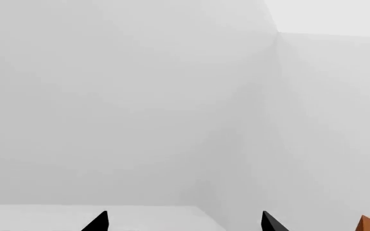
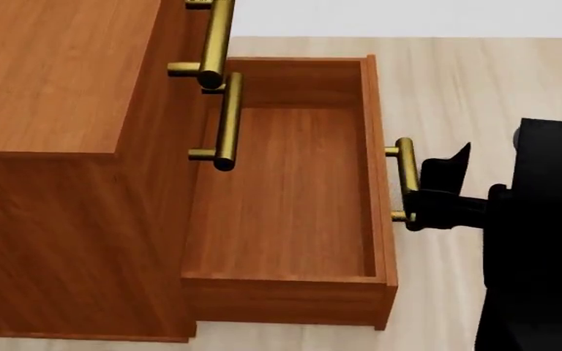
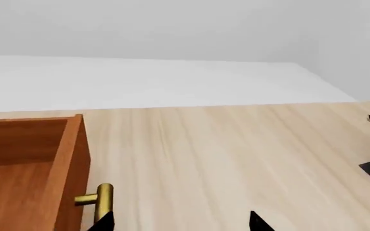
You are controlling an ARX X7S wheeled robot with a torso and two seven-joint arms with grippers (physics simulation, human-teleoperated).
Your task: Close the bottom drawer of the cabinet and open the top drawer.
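Standing fully pulled out, the bottom drawer [image 2: 291, 197] is waiting for closing (top drawer [image 2: 178, 29] looks shut). The right end effector [image 2: 435, 191] is spreading open at its handle [image 2: 404, 179], gripping nothing.

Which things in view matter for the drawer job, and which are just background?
Job:
- bottom drawer, pulled out, empty
- its brass handle
- top drawer handle, drawer shut
- cabinet
- right end effector, open, at the bottom drawer's handle

Not part of it:
- middle drawer handle, drawer shut
- pale wood floor
- left end effector, open, facing a blank white wall
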